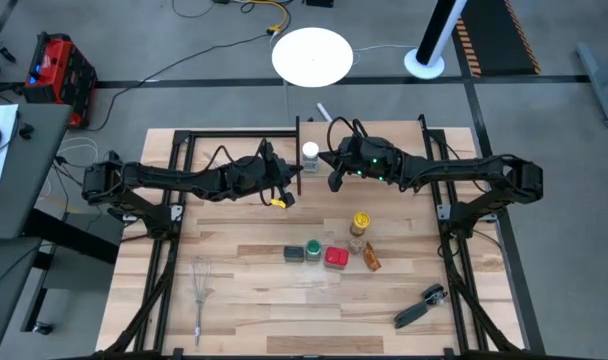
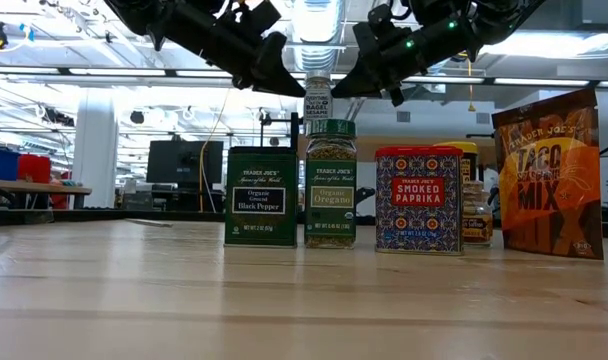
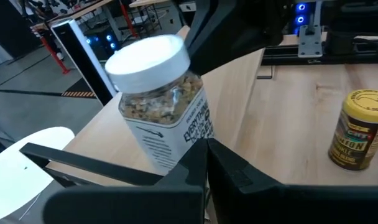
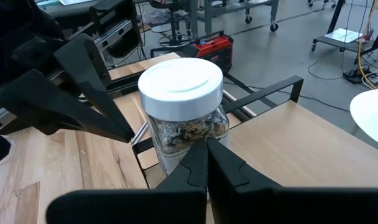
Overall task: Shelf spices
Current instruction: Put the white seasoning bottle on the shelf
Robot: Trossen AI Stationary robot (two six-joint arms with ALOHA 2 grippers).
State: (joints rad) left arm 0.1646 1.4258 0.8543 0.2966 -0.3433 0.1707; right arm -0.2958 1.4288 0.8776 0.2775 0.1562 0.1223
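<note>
Shelf: white-capped jar apparently between both grippers.

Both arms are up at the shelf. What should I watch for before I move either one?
1. The left tool and right tool, both shut, flank the white-capped jar closely; a sideways move may topple it.
2. The jar stands at the shelf's end, so a nudge might push it off.

the high view looks straight down on the whole table, the low view level across it, and both wrist views sit close to the white-capped jar, facing it from opposite sides.
</note>
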